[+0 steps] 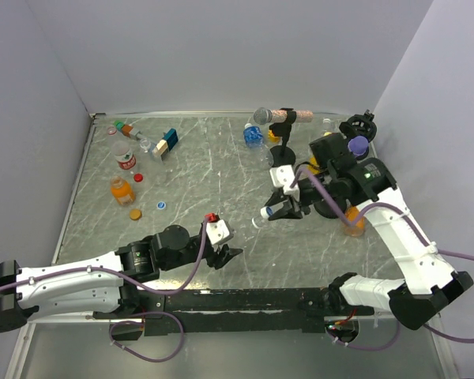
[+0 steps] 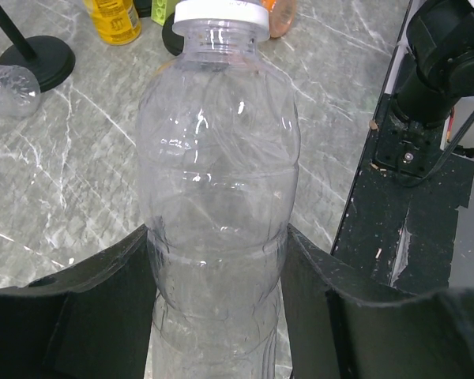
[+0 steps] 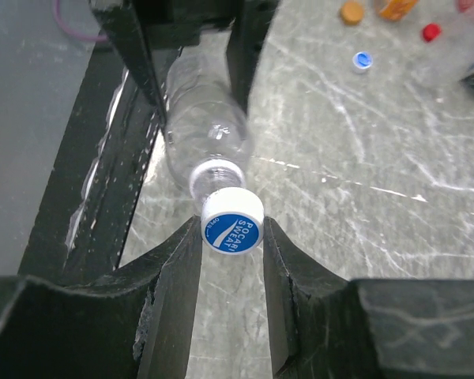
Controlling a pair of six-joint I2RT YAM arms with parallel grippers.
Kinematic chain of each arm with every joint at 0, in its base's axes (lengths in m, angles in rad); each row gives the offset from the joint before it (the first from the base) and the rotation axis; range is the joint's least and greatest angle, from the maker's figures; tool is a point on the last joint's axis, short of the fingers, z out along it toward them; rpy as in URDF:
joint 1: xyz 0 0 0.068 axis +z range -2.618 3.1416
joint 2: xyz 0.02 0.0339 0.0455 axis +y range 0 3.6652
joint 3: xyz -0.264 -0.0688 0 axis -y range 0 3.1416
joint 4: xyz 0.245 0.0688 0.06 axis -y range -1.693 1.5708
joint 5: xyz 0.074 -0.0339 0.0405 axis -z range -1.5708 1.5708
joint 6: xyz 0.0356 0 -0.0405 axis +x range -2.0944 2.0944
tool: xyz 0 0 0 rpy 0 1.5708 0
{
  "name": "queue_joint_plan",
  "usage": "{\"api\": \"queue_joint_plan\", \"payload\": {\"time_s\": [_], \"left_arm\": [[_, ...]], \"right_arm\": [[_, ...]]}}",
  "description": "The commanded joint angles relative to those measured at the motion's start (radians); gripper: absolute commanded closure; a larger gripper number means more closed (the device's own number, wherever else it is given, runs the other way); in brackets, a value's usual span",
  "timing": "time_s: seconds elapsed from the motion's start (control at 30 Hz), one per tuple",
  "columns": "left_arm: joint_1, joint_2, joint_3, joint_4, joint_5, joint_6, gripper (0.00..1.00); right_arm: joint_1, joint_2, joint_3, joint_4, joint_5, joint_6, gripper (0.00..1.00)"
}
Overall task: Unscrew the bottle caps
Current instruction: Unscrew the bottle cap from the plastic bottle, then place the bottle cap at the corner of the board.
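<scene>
The blue-and-white cap (image 3: 231, 223) sits at the mouth of the clear bottle (image 2: 217, 158), low centre in the right wrist view. The right gripper (image 3: 231, 230) is clenched on it, one finger on either side. I cannot tell whether the threads have let go; the cap stands clear of the white neck ring. The bottle runs away from that camera toward the upper left of the frame. There the left gripper (image 2: 217, 245) grasps its lower body across the waist. In the overhead view all this sits near the middle, well above the black rail (image 1: 245, 300).

My worry is the bottle, not the cap. It looks thin and empty, so I judge it could twist in the left fingers rather than give up the cap, or buckle if squeezed harder. The cap could also slip between the right fingers. A freed cap dropped here might roll over the rail.

Around it, an orange cap (image 3: 351, 11), a blue cap (image 3: 363, 61) and a red cap (image 3: 431, 31) lie loose at the upper right of the right wrist view, well apart. A yellow bottle (image 2: 114, 17) and a black stand base (image 2: 39, 59) sit at the upper left of the left wrist view. I see nothing crowding the two grippers.
</scene>
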Motion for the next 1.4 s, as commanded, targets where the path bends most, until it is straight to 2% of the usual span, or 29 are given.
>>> {"api": "queue_joint_plan", "payload": {"time_s": [0.0, 0.1, 0.2, 0.33, 0.4, 0.47, 0.7, 0.97, 1.2, 1.37], "left_arm": [[0.003, -0.033, -0.003, 0.014, 0.013, -0.011, 0.99], [0.004, -0.058, -0.010, 0.009, 0.004, -0.016, 0.99], [0.004, -0.093, -0.012, -0.001, -0.012, -0.021, 0.99], [0.006, -0.165, 0.011, -0.043, -0.050, -0.013, 0.99], [0.007, -0.212, 0.034, -0.078, -0.082, -0.004, 0.99], [0.008, -0.266, 0.060, -0.119, -0.120, -0.001, 0.99], [0.009, -0.449, 0.120, -0.179, -0.229, -0.027, 0.99], [0.009, -0.469, 0.180, -0.265, -0.306, -0.059, 0.99], [0.009, -0.477, 0.200, -0.314, -0.329, -0.077, 0.99], [0.009, -0.467, 0.194, -0.305, -0.337, -0.070, 0.99]], "right_arm": [[-0.073, 0.002, 0.104, -0.062, -0.145, 0.010, 0.79], [-0.110, -0.004, 0.098, -0.019, -0.158, 0.137, 0.79], [-0.132, -0.016, 0.032, 0.081, -0.135, 0.361, 0.79], [-0.132, -0.013, -0.110, 0.258, -0.077, 0.627, 0.77], [-0.130, -0.007, -0.205, 0.401, -0.025, 0.794, 0.77], [-0.112, 0.030, -0.239, 0.470, 0.017, 0.854, 0.77], [0.025, 0.321, -0.137, 0.477, 0.118, 0.958, 0.76], [0.207, 0.671, 0.090, 0.588, 0.210, 1.228, 0.76], [0.260, 0.841, 0.153, 0.875, 0.287, 1.561, 0.74], [0.266, 0.956, 0.191, 1.004, 0.348, 1.751, 0.72]]}}
